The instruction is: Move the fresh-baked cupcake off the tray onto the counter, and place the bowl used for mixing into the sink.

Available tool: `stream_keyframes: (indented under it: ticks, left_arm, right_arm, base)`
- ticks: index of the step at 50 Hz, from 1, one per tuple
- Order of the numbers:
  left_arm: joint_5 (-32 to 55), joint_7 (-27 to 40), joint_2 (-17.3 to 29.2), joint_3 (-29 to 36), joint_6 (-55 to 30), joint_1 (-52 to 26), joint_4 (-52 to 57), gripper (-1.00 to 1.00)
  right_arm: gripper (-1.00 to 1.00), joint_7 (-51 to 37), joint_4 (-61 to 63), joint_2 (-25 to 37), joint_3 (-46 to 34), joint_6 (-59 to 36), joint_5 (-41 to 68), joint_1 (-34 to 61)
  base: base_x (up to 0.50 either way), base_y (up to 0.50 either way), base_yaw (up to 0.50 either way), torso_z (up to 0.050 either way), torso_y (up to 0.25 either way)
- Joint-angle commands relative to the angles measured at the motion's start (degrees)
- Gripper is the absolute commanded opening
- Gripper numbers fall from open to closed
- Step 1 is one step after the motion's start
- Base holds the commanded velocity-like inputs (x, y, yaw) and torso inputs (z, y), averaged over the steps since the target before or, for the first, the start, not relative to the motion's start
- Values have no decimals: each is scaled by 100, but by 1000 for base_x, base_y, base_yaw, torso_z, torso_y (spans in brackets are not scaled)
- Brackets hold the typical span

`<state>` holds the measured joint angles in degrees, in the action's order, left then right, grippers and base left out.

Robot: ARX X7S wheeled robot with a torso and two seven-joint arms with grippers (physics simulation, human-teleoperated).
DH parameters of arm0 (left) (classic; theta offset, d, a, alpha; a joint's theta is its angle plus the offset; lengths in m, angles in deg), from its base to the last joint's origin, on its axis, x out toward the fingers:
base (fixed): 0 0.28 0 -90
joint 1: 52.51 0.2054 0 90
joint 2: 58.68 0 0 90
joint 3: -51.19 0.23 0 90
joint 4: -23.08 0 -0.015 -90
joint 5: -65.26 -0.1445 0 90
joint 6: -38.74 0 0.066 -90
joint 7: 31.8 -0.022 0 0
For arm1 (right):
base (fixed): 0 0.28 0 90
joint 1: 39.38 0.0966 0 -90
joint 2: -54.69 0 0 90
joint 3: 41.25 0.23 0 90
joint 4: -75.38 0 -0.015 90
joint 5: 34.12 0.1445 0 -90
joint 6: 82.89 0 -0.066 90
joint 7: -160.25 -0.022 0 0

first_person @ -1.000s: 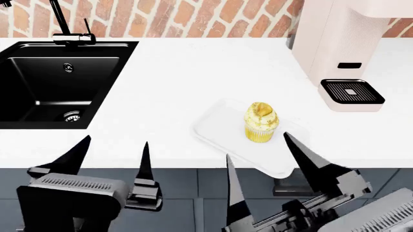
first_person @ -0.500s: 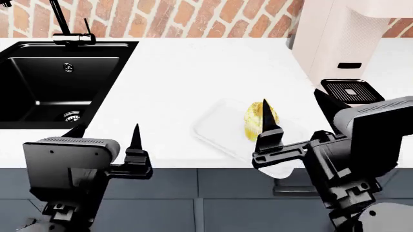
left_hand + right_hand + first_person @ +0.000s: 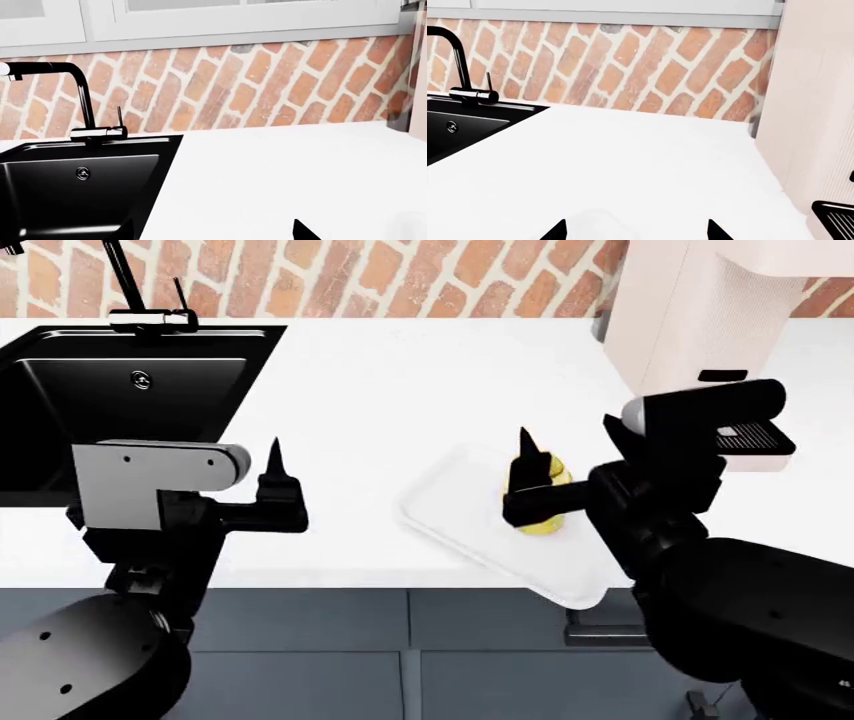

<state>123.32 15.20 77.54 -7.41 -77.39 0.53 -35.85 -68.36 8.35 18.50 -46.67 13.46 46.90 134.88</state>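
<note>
Now | cupcake (image 3: 545, 502): yellow, frosted (partly hidden), on tray (image 3: 461, 508) | right hand (image 3: 635, 231): fingers spread | left hand (image 3: 220, 480): unclear

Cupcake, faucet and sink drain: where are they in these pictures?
cupcake (image 3: 546, 524): head view, lower wrapper showing below the gripper.
faucet (image 3: 82, 97): left wrist view, upright black neck.
sink drain (image 3: 82, 173): left wrist view, round fitting on basin's back wall.

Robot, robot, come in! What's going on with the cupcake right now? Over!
Right gripper open, raised by the cupcake. Cupcake sits on the tray. Left gripper open, empty. Bowl not in view.
</note>
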Motion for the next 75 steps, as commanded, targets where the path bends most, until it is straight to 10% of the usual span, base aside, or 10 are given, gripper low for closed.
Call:
stream_keyframes:
  ticks: [1, 75]
  left_arm:
    - [6, -52, -33, 8, -74, -164, -125, 100]
    - [-181, -172, -157, 45, 219, 102, -121, 100]
  right_arm:
    - [100, 160, -349, -159, 1, -78, 244, 30]
    - [100, 125, 165, 203, 368, -1575, 2839, 1092]
  base:
    - [0, 0, 0, 0, 0]
    - [0, 0, 0, 0, 0]
